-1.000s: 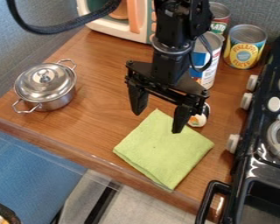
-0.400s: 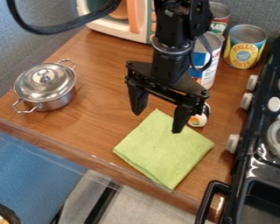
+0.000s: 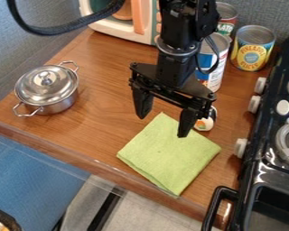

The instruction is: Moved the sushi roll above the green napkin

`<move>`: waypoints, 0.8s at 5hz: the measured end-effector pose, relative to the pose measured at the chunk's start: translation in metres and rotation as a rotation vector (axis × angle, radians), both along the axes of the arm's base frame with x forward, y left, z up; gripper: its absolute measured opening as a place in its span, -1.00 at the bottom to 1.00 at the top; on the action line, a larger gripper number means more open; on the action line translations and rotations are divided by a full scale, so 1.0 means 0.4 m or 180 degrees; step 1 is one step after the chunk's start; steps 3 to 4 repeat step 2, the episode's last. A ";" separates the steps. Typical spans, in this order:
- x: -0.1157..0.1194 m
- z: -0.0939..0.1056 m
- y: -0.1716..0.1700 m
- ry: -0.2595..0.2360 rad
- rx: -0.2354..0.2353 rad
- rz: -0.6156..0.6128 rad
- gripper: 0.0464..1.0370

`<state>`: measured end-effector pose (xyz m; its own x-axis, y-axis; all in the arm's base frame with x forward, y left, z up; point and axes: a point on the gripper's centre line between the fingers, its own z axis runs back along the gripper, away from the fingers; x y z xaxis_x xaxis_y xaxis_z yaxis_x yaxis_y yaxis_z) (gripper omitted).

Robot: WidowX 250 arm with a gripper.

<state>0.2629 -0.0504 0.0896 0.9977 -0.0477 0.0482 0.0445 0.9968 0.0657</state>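
Note:
The black gripper (image 3: 162, 123) hangs open over the middle of the counter, its fingers wide apart and nothing between them. Its right finger overlaps the upper part of the folded green napkin (image 3: 169, 155), which lies flat near the counter's front edge. Just beyond the napkin's upper right side sits the sushi roll (image 3: 205, 122), white and black with some orange, partly hidden behind the gripper's right finger.
A lidded metal pot (image 3: 47, 88) stands at the left. Behind the gripper are a white and blue can (image 3: 216, 67), a yellow can (image 3: 253, 48) and a toy microwave (image 3: 119, 25). The black stove (image 3: 273, 135) borders the right side.

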 end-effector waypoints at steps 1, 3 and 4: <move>0.002 0.003 -0.001 -0.0014 -0.0003 0.0000 0.93; 0.002 0.003 0.001 -0.0014 -0.0003 0.0005 0.93; 0.002 0.003 0.001 -0.0014 -0.0003 0.0005 0.93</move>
